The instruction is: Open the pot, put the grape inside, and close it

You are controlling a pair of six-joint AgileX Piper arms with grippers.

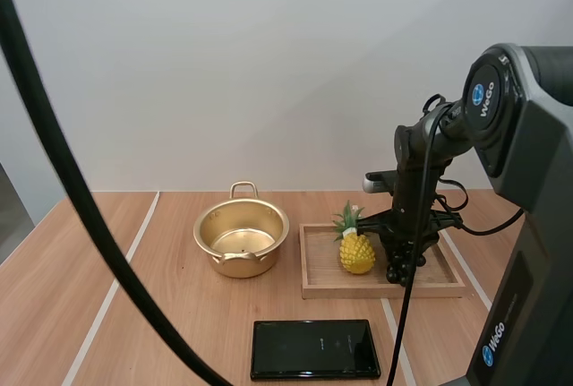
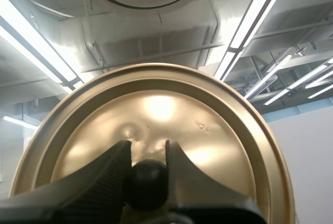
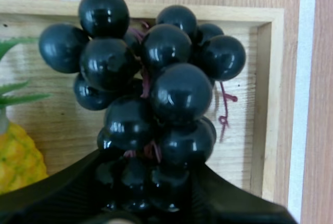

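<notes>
Grape bunch has its long axis across the right gripper, broad end toward the wooden tray's back edge, beside the pineapple. Fingers closing on its narrow end. Right arm points straight down over the tray. Left gripper pinches the lid knob. Pot sits open.

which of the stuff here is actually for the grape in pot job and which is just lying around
For the job: round gold metal pot; gold lid, held by its black knob in left gripper; dark grape bunch, right gripper closing on it.
Lying about: yellow pineapple; shallow wooden tray; flat black phone.
</notes>
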